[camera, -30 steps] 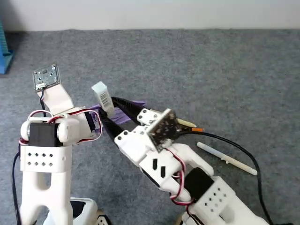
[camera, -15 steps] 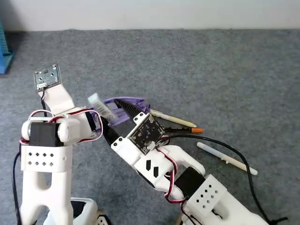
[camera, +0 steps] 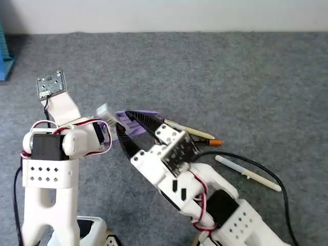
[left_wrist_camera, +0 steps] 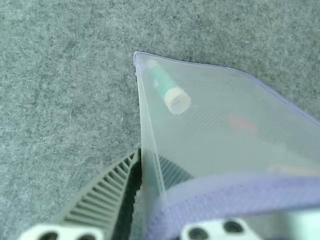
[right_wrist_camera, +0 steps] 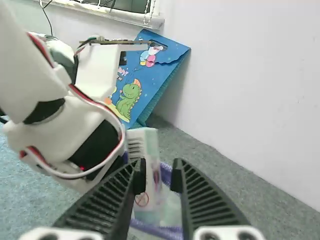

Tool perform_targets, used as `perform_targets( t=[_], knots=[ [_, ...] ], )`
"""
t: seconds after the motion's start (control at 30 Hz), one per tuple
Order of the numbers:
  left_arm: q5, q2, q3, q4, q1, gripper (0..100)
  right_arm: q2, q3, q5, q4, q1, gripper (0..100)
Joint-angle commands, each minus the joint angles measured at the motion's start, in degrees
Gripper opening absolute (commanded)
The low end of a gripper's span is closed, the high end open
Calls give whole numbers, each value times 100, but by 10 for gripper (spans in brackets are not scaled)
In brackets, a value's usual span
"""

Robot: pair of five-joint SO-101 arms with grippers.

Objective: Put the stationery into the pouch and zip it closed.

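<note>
So the left gripper (left_wrist_camera: 141, 165) is pinched shut on the pouch (left_wrist_camera: 215, 125) right by the purple zipper edge. My guess is it's holding the mouth up off the table so there's a gap to drop things into. The pouch sits left of centre, between the two arms. One green stick (left_wrist_camera: 167, 90) is already lying inside, down in the far corner.

The right gripper (right_wrist_camera: 156, 172) has let go of a small white box (right_wrist_camera: 148, 150), now leaning in the pouch opening and close to the left arm. Looks like it still needs a push further in.

Not done by a long way: two pens (camera: 192, 133) lie just right of the pouch, a white one (camera: 248, 174) sits farther right, and the zip is open.
</note>
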Motion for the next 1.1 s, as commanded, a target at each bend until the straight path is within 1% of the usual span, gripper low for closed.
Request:
perform_targets(
  t=[0.0, 0.13, 0.2, 0.27, 0.4, 0.43, 0.57, 0.67, 0.73, 0.83, 0.9, 0.97, 1.07],
  knots=[
    [44, 123, 101, 97, -53, 12, -514, -97, 35, 637, 57, 50],
    [44, 132, 101, 97, -44, 12, -840, -97, 18, 1165, 40, 24],
    [44, 132, 101, 97, -35, 12, -875, -62, 18, 1191, 40, 6],
    [44, 132, 101, 97, -35, 12, -778, -62, 18, 1182, 40, 9],
    [44, 141, 101, 97, -26, 12, -242, -62, 9, 1174, 31, 9],
    [44, 149, 101, 97, -26, 12, -57, -62, 9, 1112, 31, 9],
    [44, 158, 127, 97, -53, 12, 734, -70, 18, 312, 57, 9],
    [44, 158, 127, 88, -53, 12, 1226, -70, 18, 127, 66, 9],
    [44, 158, 127, 88, -53, 12, 1279, -105, 18, 119, 101, 8],
    [44, 141, 127, 88, -62, 12, 848, -105, 18, 154, 286, 8],
    [44, 132, 127, 88, -62, 12, 418, -105, 26, 488, 426, 8],
    [44, 132, 127, 88, -62, 12, -101, -105, 26, 1033, 593, 8],
    [44, 132, 127, 88, -62, 12, -892, -105, 18, 1938, 1059, 8]
  ],
)
